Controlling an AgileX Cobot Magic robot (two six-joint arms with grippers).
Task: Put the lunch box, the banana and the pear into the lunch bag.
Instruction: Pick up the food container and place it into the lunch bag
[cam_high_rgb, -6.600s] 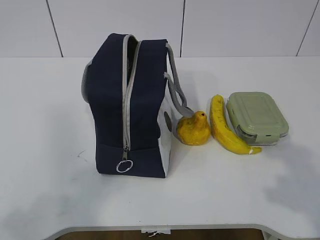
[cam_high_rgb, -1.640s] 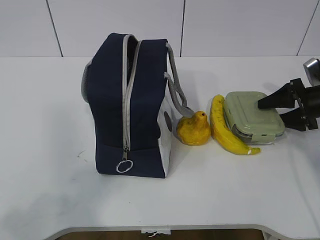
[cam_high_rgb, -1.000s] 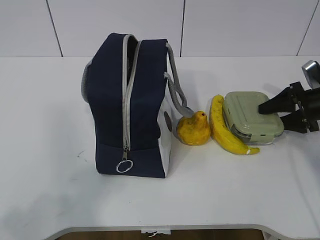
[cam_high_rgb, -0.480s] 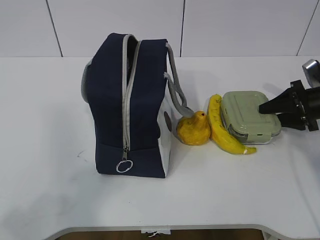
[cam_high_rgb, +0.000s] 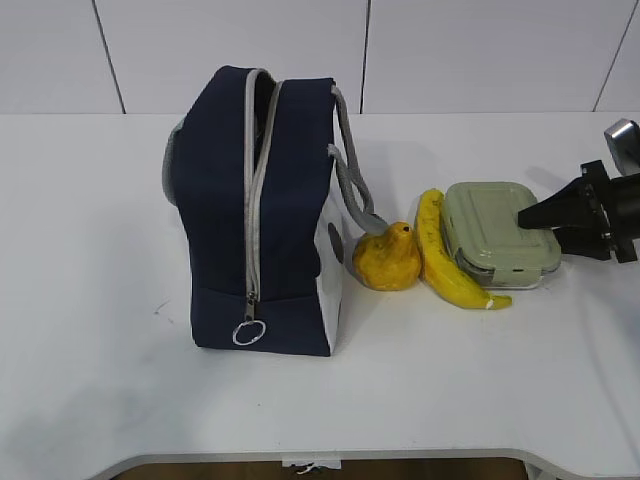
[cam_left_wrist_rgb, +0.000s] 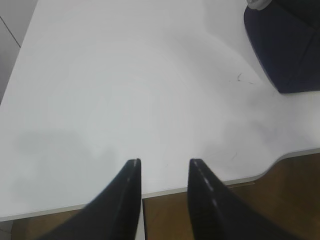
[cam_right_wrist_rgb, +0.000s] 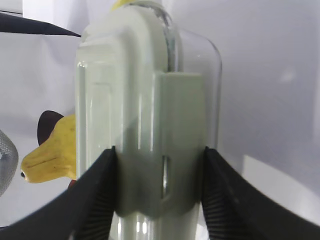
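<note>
Right wrist view: right gripper (cam_right_wrist_rgb: 159, 195) pinches lunch box (cam_right_wrist_rgb: 145, 115) near table's right edge; nothing in lunch bag (cam_high_rgb: 260, 200) yet. Left gripper (cam_left_wrist_rgb: 164, 200) open, empty.

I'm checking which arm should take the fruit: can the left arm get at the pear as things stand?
Probably not easily. The left tool hangs open over bare table near the front edge, and the lunch bag stands upright between that side and the pear, which sits close against the bag's far side.
</note>
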